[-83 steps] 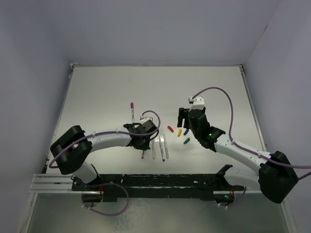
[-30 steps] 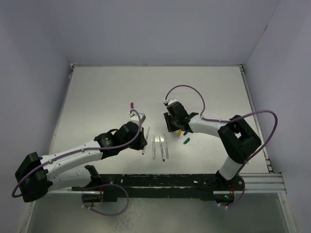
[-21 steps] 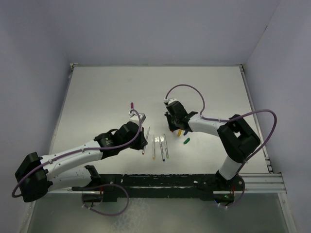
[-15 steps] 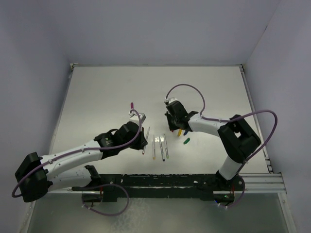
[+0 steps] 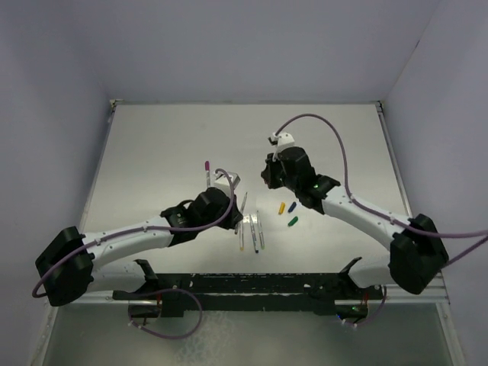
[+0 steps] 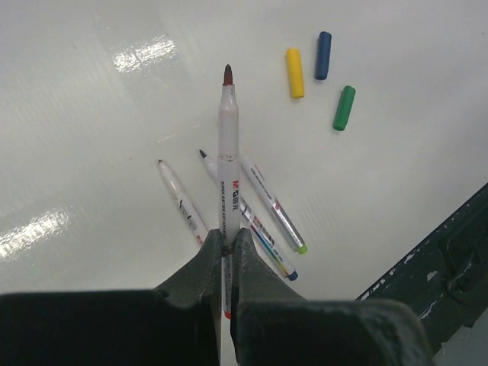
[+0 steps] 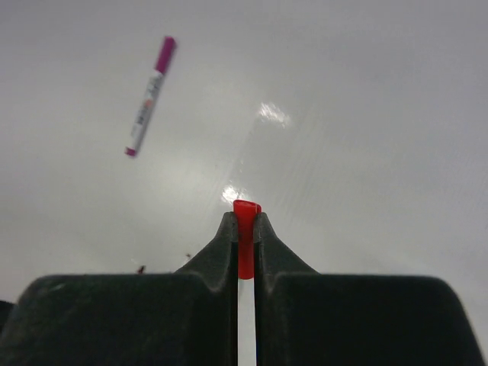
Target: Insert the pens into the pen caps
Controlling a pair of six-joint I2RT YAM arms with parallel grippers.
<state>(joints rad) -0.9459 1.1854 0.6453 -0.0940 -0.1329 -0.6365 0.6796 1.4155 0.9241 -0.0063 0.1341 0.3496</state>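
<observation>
My left gripper (image 6: 226,238) is shut on a white pen (image 6: 227,152) whose dark red tip points away from the wrist, held above the table. In the top view this gripper (image 5: 233,207) hangs over the loose pens. My right gripper (image 7: 245,221) is shut on the red pen cap (image 7: 245,236), and sits raised at mid-table (image 5: 267,177). Three uncapped pens (image 6: 252,229) lie side by side below the left gripper (image 5: 254,232). The yellow cap (image 6: 294,72), blue cap (image 6: 323,55) and green cap (image 6: 344,107) lie together on the table.
A pen wearing a magenta cap (image 7: 149,95) lies apart, further back on the left (image 5: 207,174). The black rail (image 6: 450,252) runs along the table's near edge. Walls close in the white table (image 5: 168,137) on three sides.
The right gripper closed on the red cap and lifted it up and back from the cap group. The left gripper carried its pen up and to the right.
</observation>
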